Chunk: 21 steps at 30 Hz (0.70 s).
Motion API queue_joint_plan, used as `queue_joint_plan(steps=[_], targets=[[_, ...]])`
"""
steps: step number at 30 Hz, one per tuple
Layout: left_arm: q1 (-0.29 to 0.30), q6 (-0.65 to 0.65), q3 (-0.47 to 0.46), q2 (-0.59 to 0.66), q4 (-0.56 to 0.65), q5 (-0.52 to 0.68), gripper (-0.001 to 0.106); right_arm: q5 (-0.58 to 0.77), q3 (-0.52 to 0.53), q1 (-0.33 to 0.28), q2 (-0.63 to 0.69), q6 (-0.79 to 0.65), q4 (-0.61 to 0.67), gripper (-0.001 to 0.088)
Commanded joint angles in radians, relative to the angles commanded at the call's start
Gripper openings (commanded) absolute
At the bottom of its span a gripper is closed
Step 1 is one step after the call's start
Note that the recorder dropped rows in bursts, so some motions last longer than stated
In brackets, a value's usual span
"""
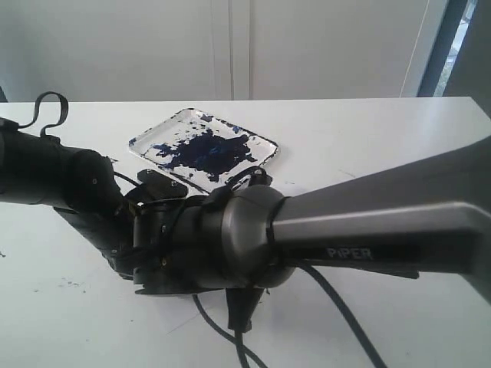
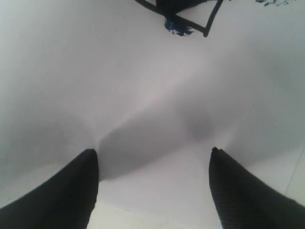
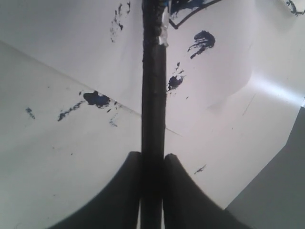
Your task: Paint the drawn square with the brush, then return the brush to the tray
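In the right wrist view my right gripper (image 3: 152, 155) is shut on the brush (image 3: 154, 95), a long black stick with a pale band (image 3: 164, 29) near its far end. The tip reaches a corner of the drawn square (image 3: 190, 10), where dark blue paint shows inside the line. My left gripper (image 2: 152, 157) is open over bare white paper, with nothing between its fingers. The drawn square's corner (image 2: 206, 21) lies ahead of it. The tray (image 1: 261, 142), smeared dark blue, sits at the back of the table. Both arms hide the grippers, square and most of the brush in the exterior view.
Loose paint splatters (image 3: 96, 98) dot the white paper (image 3: 228, 119) near the brush. The right arm's grey body (image 1: 368, 222) crosses the front of the exterior view, against the black left arm (image 1: 61, 176). Black cables (image 1: 345, 314) hang below.
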Motion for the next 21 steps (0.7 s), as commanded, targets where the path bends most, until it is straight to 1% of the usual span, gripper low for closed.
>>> queue_joint_plan(steps=[10, 16, 21], targets=[[0.0, -0.003, 0.0, -0.064, 0.0, -0.005, 0.069, 0.0, 0.001, 0.004, -0.075, -0.025, 0.05, 0.0], [0.0, -0.007, 0.0, -0.091, 0.0, 0.016, 0.069, 0.0, 0.004, 0.004, -0.104, -0.069, 0.114, 0.0], [0.0, -0.003, 0.0, -0.107, 0.0, 0.021, 0.069, 0.0, 0.035, 0.004, -0.106, -0.085, 0.108, 0.0]])
